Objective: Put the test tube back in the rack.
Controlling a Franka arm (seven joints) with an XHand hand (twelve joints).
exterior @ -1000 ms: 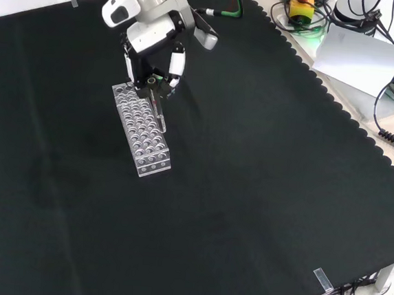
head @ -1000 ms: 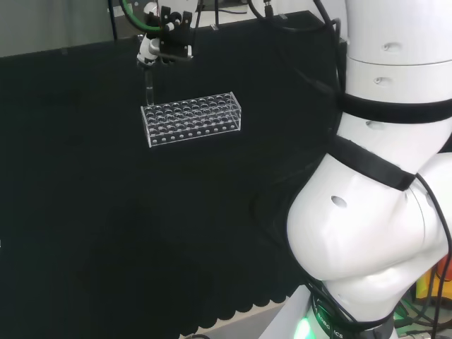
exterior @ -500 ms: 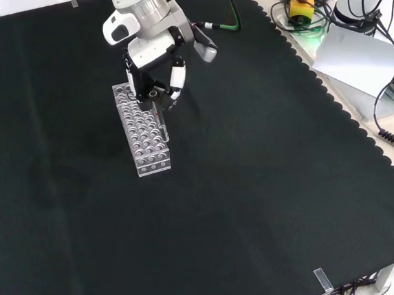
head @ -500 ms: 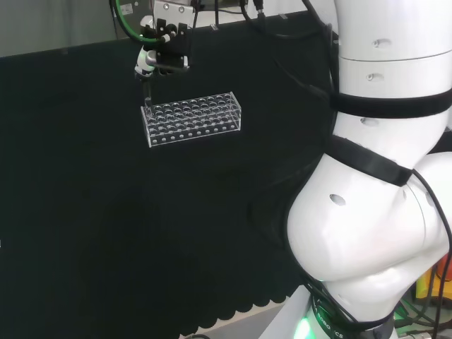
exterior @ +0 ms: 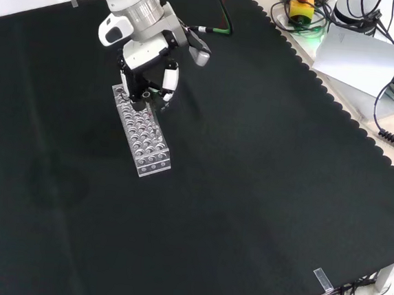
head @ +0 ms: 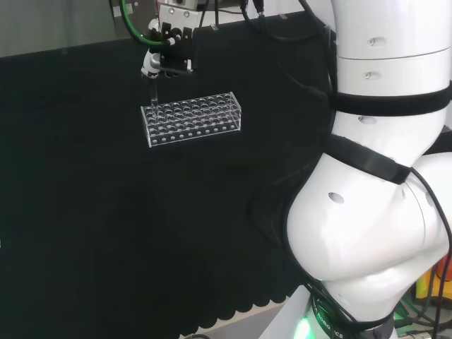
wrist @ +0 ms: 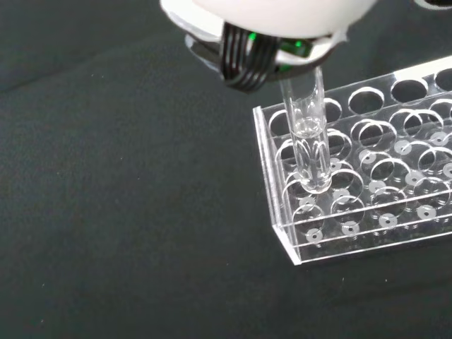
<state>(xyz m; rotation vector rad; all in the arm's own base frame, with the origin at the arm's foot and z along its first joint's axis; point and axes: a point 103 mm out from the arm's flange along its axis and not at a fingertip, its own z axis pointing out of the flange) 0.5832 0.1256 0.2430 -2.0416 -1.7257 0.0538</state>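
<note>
Hand (exterior: 147, 74) poised over the far end of the clear rack (exterior: 142, 132) in the front view, fingers (exterior: 168, 83) curled round a clear test tube (wrist: 306, 134) held upright. Wrist view: the tube's rounded bottom sits in one of the holes in the rack's end rows, near a corner, most of its length above the top plate. Rack lies flat on the black-clothed tabletop (exterior: 249, 180); its other holes look empty.
</note>
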